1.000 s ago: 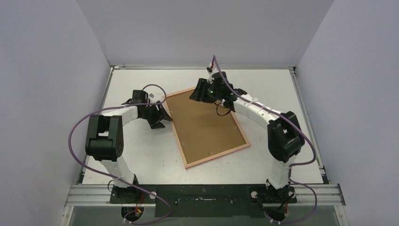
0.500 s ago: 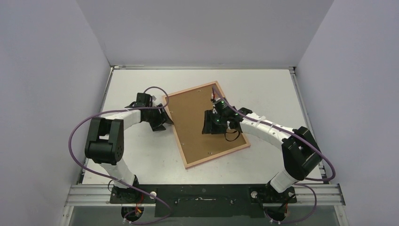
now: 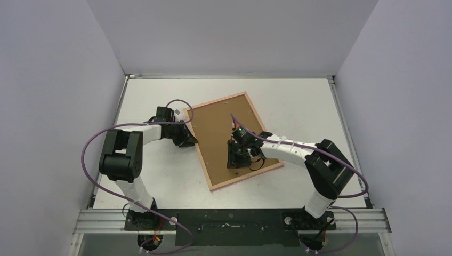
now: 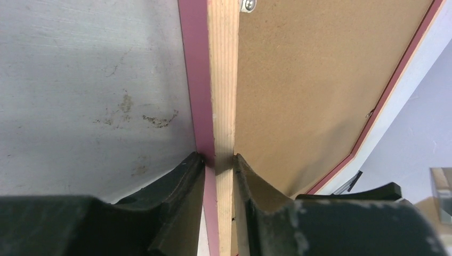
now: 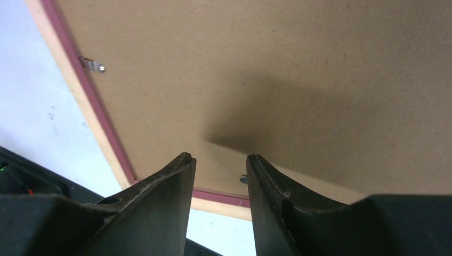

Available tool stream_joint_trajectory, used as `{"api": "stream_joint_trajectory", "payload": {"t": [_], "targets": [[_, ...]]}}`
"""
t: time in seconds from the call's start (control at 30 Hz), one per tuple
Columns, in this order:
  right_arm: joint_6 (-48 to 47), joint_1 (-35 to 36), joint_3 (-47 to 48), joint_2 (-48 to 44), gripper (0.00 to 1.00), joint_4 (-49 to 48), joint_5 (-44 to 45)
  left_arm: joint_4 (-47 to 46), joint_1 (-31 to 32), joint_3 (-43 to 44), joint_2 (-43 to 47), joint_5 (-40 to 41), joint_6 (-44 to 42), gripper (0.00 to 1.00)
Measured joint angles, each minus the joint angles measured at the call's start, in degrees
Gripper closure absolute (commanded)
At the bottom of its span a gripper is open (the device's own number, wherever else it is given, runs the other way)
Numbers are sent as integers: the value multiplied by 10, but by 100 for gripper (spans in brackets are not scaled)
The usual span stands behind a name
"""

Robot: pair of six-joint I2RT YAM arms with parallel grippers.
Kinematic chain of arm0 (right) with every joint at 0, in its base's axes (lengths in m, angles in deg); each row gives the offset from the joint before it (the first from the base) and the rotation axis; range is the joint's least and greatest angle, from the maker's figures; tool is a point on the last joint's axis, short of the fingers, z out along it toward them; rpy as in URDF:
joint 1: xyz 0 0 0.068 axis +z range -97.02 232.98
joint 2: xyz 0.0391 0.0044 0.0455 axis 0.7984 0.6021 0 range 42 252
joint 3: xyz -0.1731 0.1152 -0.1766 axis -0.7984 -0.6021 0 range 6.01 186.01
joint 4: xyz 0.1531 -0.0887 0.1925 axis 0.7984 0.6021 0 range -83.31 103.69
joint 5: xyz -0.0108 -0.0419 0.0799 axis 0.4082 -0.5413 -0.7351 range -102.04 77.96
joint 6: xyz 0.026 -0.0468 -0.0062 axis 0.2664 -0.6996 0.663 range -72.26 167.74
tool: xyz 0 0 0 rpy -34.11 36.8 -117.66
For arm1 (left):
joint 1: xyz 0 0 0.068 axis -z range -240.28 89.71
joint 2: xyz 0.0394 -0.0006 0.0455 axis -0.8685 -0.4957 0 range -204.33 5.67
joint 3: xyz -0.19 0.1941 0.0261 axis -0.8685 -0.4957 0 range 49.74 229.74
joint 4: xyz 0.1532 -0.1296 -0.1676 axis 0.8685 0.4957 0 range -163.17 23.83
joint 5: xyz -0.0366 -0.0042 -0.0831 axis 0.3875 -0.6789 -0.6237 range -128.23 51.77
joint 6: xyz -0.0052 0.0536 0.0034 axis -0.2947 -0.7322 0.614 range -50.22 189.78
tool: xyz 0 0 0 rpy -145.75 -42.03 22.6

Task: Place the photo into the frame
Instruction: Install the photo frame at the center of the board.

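White tabletop (image 3: pixel 160 176) is occupied by the pink-fronted, tan-backed picture frame (image 3: pixel 202 162), laid face down, long axis running far-left to near-right. Its left rail is clamped by the left gripper (image 3: pixel 187 140). The right gripper (image 3: pixel 237 160) is held, fingers apart and empty, over the brown cardboard backing board (image 3: pixel 218 133). No photo is seen.

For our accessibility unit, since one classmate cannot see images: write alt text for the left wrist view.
The left end effector pinches the edge of the frame, pink outside, tan wood behind. Brown backing board lies to its right, scuffed white table to its left.
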Motion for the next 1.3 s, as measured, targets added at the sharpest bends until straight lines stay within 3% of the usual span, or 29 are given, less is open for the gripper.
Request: {"api": "stream_joint_trajectory", "payload": {"t": [0.53, 1.3], "targets": [[-2, 2, -4, 17, 61, -2, 1, -11, -4, 0, -8, -22, 8, 100], [-56, 5, -24, 6, 63, 2, -51, -33, -3, -6, -12, -34, 29, 100]]}}
